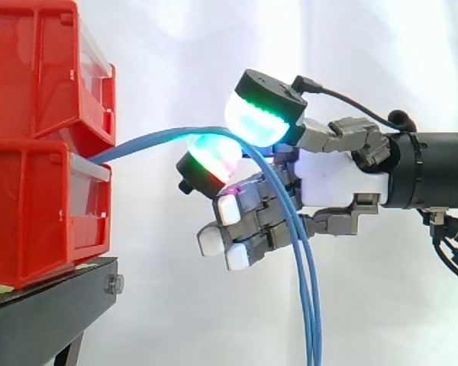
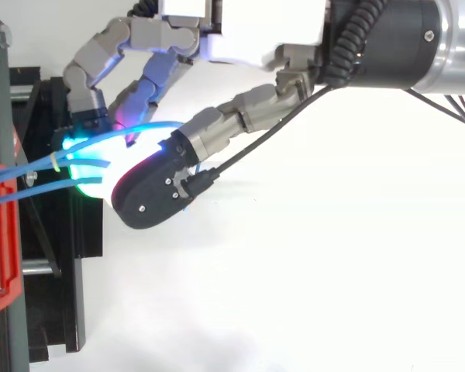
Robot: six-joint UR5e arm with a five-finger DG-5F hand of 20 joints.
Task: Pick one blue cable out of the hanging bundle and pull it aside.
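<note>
Pinching one blue cable [image 1: 149,139] between two glowing pads [image 1: 256,118], the hand [image 1: 332,171] is curled closed in the side view, with its remaining fingers folded beneath and holding nothing. The cable leaves the gap between the stacked red bins [image 1: 30,91] on the black stand [image 1: 46,305], arches to the pinch, then hangs down beside a second strand. The grip seems chosen so that one cable can be drawn clear. Top view: the hand [image 2: 248,31] reaches in from the right. The held cable arches together with the other blue cables [image 2: 39,191], and a yellow tie [image 2: 54,163] sits on the strands near the stand. No writing is legible.
</note>
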